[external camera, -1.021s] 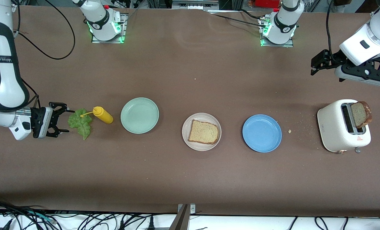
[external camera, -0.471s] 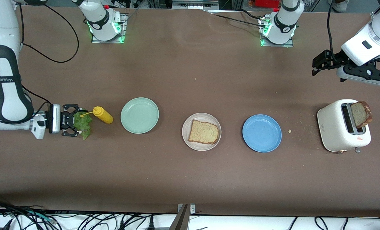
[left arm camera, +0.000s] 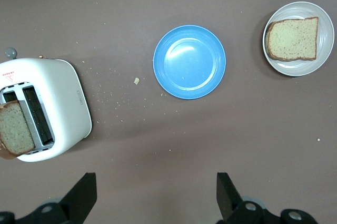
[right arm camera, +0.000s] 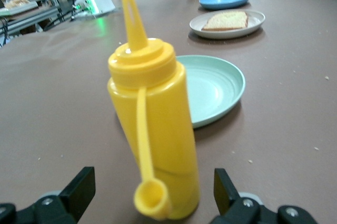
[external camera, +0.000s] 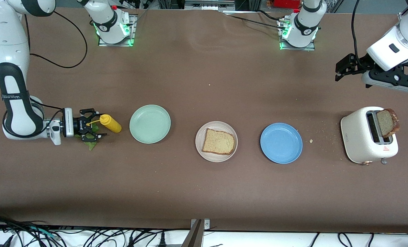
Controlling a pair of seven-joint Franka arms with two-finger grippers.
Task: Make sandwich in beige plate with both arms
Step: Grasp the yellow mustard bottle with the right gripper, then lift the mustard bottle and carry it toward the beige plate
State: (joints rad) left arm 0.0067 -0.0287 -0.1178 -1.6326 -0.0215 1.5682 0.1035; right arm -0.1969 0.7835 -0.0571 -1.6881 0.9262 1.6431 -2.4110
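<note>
Two tools wide: right tool (external camera: 93, 127) over lettuce (external camera: 91, 145) (mostly hidden), left tool (external camera: 340, 70) above toaster (external camera: 358, 135).

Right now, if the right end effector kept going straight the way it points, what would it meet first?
Most likely the yellow squeeze bottle. The right end effector is open, low over the lettuce leaf, and in its wrist view the bottle stands centered between its fingers, with the mint-green plate next along; exact depth is unclear.
</note>
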